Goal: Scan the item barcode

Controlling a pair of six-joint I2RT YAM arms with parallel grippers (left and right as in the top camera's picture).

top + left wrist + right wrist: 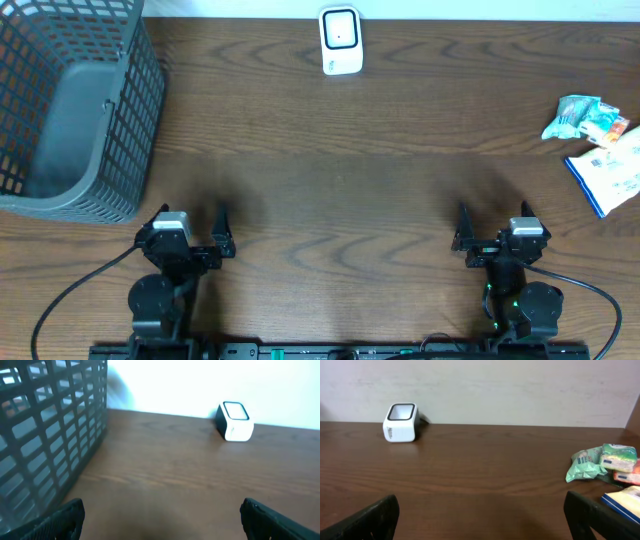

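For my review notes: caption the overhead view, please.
Left gripper and right gripper open and empty; basket left, scanner at far edge, snack packets right.

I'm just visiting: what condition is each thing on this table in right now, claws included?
left gripper: open, holding nothing.
right gripper: open, holding nothing.
basket: upright, nothing visible inside.
scanner: standing at the far edge, untouched.
green packet: lying crumpled at the right edge.
blue-and-white packet: lying flat near it.
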